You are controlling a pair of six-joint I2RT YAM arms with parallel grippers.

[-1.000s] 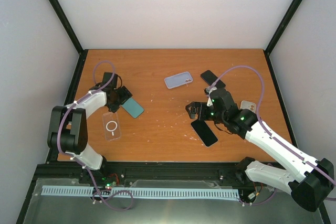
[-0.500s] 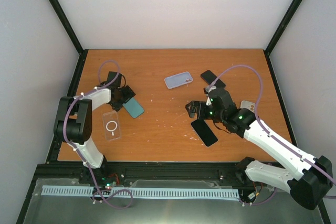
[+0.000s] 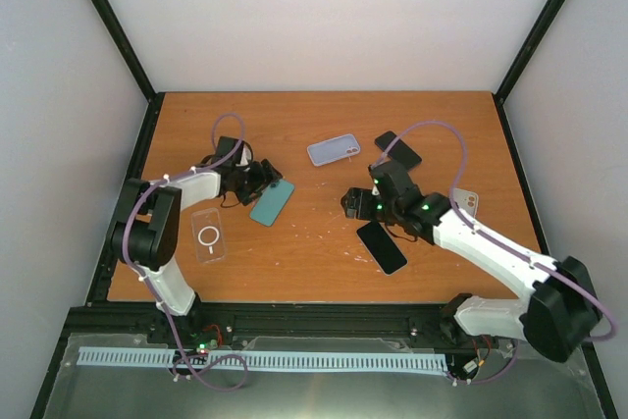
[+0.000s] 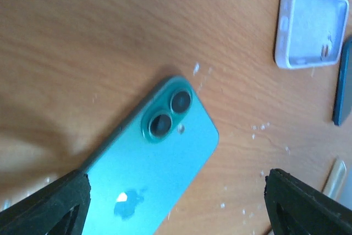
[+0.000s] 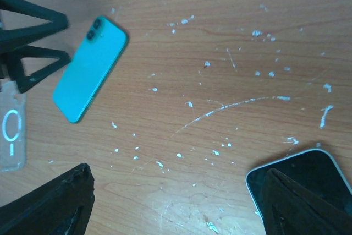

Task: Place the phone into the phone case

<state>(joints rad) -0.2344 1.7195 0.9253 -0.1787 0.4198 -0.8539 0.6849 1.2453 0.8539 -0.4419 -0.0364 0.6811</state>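
Observation:
A teal phone (image 3: 272, 201) lies back up on the table, its twin camera (image 4: 166, 115) at the end by my left gripper (image 3: 257, 180). That gripper (image 4: 176, 210) is open and low over the phone's near end, with its left finger (image 4: 52, 205) at the phone's edge. A clear phone case (image 3: 208, 235) with a white ring lies flat to the left of the phone. My right gripper (image 3: 355, 205) is open over bare wood (image 5: 179, 207), with its right finger (image 5: 308, 205) above the corner of a black phone (image 5: 308, 177).
A lavender case (image 3: 334, 149) lies open side up at the back middle, also in the left wrist view (image 4: 311, 26). A dark phone (image 3: 397, 149) lies beside it. The black phone (image 3: 382, 246) lies at front right, and a pale phone (image 3: 463, 201) shows behind my right arm.
My left gripper has swung right, and the teal phone has slid right and turned with it. My right gripper has moved a little left, and its jaws have narrowed slightly.

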